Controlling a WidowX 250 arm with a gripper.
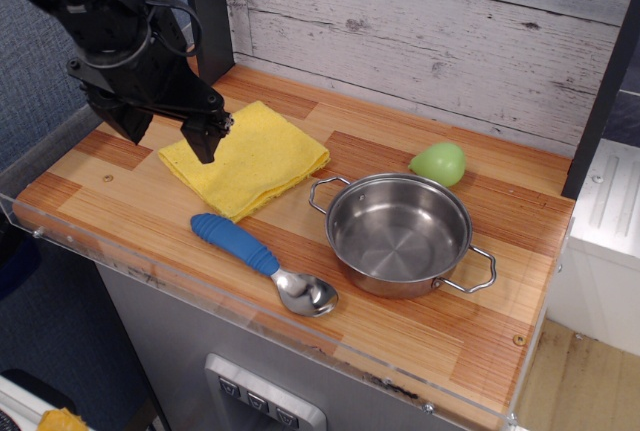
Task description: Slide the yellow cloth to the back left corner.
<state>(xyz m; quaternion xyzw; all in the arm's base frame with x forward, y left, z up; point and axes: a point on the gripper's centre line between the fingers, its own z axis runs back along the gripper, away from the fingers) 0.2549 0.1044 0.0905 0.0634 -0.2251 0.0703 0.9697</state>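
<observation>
Where the black claw point(208, 137) hangs over the yellow cloth's point(250, 159) left edge, it hides part of it; whether its jaws are apart is unclear; the cloth lies on the table point(480, 301), short of the back left corner point(235, 79).

No readable text or labels appear anywhere.

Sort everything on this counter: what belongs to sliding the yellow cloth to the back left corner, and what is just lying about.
Belongs to the job:
- yellow cloth
- back left corner of the tabletop
- gripper, over the cloth's left part

Just lying about:
- steel pot, empty
- blue-handled spoon, in front of the cloth
- green object, behind the pot
</observation>
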